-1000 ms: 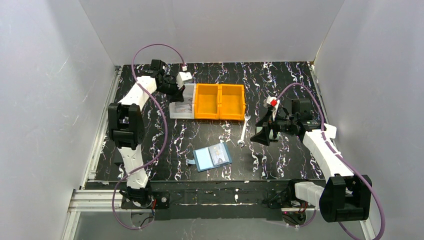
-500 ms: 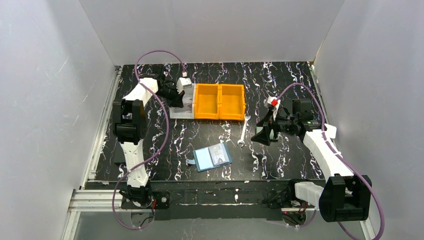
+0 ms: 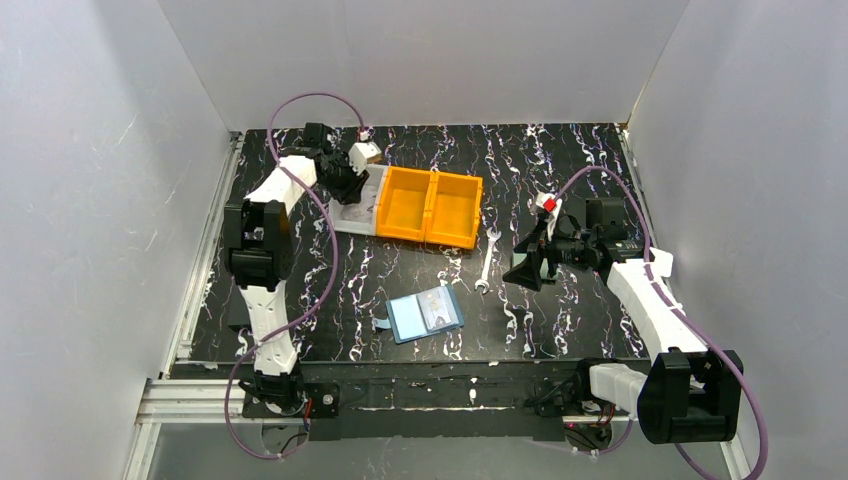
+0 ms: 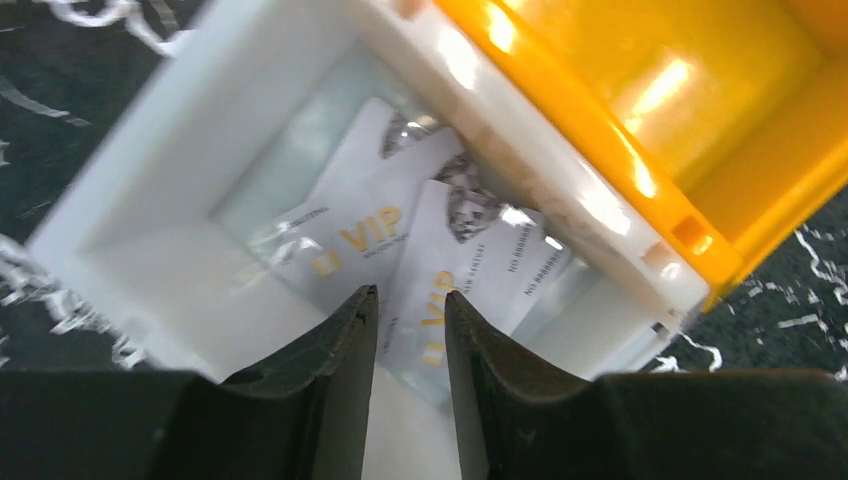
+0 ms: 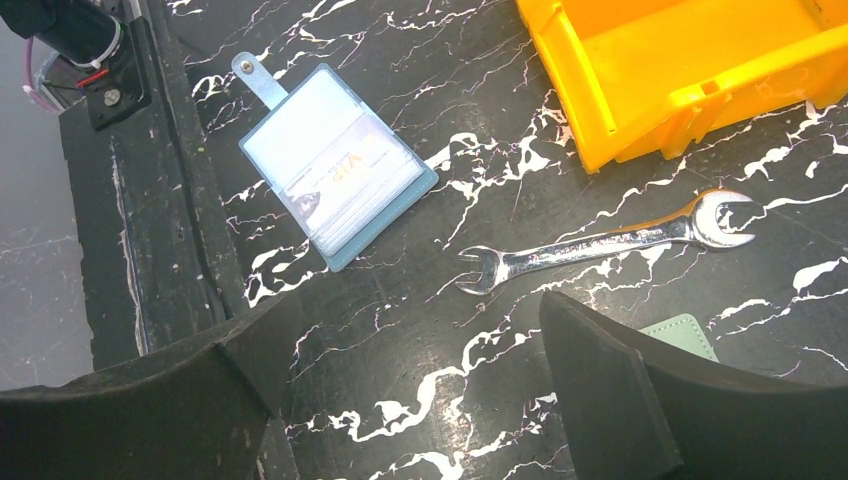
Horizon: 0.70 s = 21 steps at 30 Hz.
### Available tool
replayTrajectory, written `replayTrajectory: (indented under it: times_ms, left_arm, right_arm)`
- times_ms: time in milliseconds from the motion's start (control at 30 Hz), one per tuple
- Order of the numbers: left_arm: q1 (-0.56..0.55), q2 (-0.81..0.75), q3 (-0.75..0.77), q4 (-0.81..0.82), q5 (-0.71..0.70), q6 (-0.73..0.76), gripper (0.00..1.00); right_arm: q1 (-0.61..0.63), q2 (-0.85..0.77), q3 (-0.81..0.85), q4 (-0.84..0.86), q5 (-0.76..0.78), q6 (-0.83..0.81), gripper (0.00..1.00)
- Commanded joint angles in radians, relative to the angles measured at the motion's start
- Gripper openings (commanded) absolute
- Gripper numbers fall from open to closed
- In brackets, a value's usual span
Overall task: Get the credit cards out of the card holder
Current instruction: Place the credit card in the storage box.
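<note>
The blue card holder (image 3: 408, 319) lies open on the black marbled table near the front, its snap tab (image 5: 252, 75) pointing left. One pale credit card (image 5: 352, 187) still shows in its right pocket. Four more credit cards, overlapping one (image 4: 345, 232) another, lie flat in the white bin (image 4: 140, 205). My left gripper (image 4: 411, 292) hangs just above them with its jaws a narrow gap apart and nothing pinched between them. My right gripper (image 5: 418, 300) hovers wide open over bare table, right of the holder.
Two joined yellow bins (image 3: 428, 207) sit skewed against the white bin (image 3: 350, 216). A steel wrench (image 3: 487, 262) lies between the bins and my right gripper. A pale green pouch (image 5: 688, 335) peeks out beside the right finger.
My left gripper dropped into the white bin and its jaws parted slightly from shut. The yellow bins and white bin have swung askew. The right arm and holder stayed still.
</note>
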Motion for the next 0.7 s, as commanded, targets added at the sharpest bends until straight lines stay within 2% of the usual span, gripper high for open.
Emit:
replayTrajectory:
  times_ms: [0, 67, 167, 233, 367, 433, 467, 567, 667]
  left_arm:
    - [0.007, -0.187, -0.021, 0.147, -0.099, -0.12, 0.32]
    - [0.006, -0.255, -0.06, 0.222, -0.128, -0.177, 0.38]
    - [0.005, -0.364, -0.123, 0.284, -0.112, -0.233, 0.41]
    - [0.006, -0.45, -0.212, 0.352, -0.098, -0.327, 0.49]
    - [0.023, -0.688, -0.431, 0.53, -0.031, -0.607, 0.77]
    - [0.044, -0.796, -0.554, 0.619, 0.031, -0.764, 0.95]
    - [0.057, -0.84, -0.599, 0.637, 0.072, -0.858, 0.98]
    - [0.083, -0.948, -0.701, 0.612, 0.141, -1.036, 0.98]
    - [0.092, -1.055, -0.776, 0.52, 0.211, -1.122, 0.98]
  right_arm:
    - [-0.008, -0.012, -0.001, 0.006, -0.009, -0.018, 0.98]
    - [-0.01, -0.014, -0.003, 0.006, -0.008, -0.02, 0.98]
    - [-0.016, -0.018, -0.004, 0.003, 0.001, -0.029, 0.98]
    - [-0.021, -0.018, -0.004, -0.004, 0.009, -0.039, 0.98]
    - [-0.029, -0.029, -0.005, -0.029, 0.019, -0.082, 0.98]
    - [-0.033, -0.042, -0.01, -0.035, 0.023, -0.1, 0.98]
    - [-0.038, -0.049, -0.011, -0.039, 0.024, -0.109, 0.98]
    - [-0.045, -0.063, -0.013, -0.056, 0.019, -0.14, 0.98]
    - [-0.054, -0.071, -0.014, -0.067, 0.011, -0.161, 0.98]
